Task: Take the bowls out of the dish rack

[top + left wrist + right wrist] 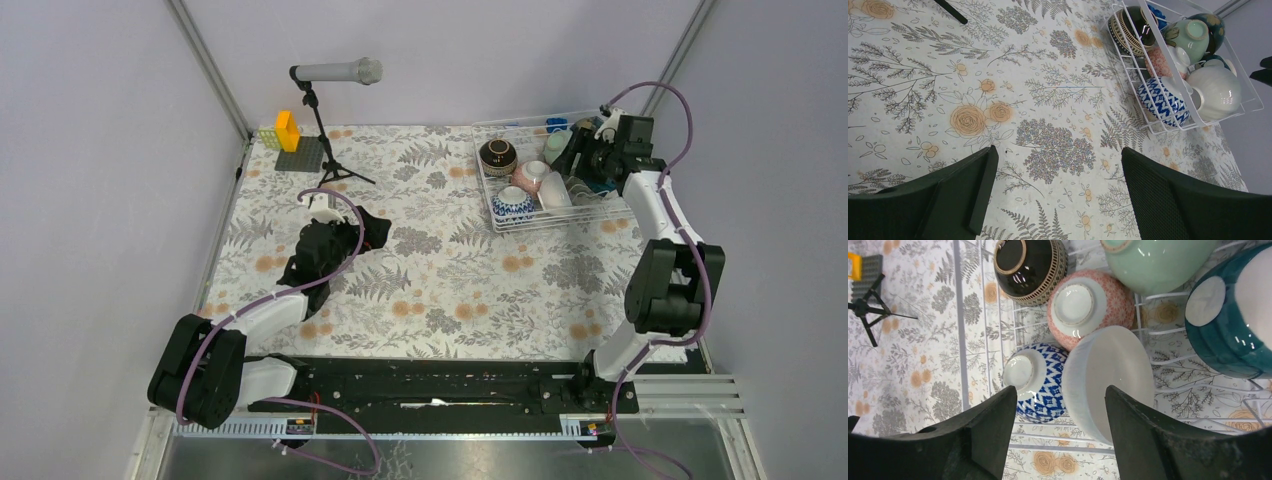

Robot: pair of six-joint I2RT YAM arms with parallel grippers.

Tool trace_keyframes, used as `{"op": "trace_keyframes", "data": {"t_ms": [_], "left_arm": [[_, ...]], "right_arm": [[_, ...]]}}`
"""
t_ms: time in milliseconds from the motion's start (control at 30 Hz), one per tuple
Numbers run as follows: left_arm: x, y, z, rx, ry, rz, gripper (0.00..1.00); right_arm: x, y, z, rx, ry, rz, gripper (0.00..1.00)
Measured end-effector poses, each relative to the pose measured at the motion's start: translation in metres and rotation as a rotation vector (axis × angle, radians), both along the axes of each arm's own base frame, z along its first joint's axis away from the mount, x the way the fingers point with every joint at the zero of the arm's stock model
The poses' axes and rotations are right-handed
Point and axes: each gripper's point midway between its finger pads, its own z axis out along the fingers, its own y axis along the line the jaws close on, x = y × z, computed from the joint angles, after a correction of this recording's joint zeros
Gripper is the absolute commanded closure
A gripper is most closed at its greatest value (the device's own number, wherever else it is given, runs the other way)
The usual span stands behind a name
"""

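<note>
The white wire dish rack stands at the table's back right. In it lie a dark brown bowl, a pink bowl, a blue-and-white bowl, a white bowl and a mint green bowl. My right gripper is open over the rack. In the right wrist view it hovers above the white bowl and the blue-and-white bowl, touching neither; a teal bowl lies to the right. My left gripper is open and empty over the cloth.
A microphone on a tripod stands at the back left, beside a yellow block on a grey baseplate. A floral cloth covers the table. Walls close in on the left, back and right.
</note>
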Motion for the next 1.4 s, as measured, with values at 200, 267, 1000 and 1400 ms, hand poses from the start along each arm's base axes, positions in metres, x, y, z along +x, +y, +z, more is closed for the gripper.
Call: {"op": "trace_keyframes", "data": {"t_ms": [200,267,1000,1400], "left_arm": [[0.0,0.0,0.0,0.0,0.001,-0.001,0.01],[0.0,-0.001,-0.001,0.001,0.005,-0.005,0.01],[0.004,-0.008,0.001,-0.002,0.005,-0.025,0.01],[0.005,-0.008,0.002,-0.003,0.004,-0.025,0.01]], "right_arm": [[-0.003,0.001,-0.03,0.011,0.095,0.0,0.29],[-0.004,0.001,-0.033,0.011,0.108,0.001,0.32],[-0.004,0.033,-0.051,0.126,0.158,0.09,0.96],[-0.008,0.037,-0.03,0.139,0.12,0.11,1.0]]}}
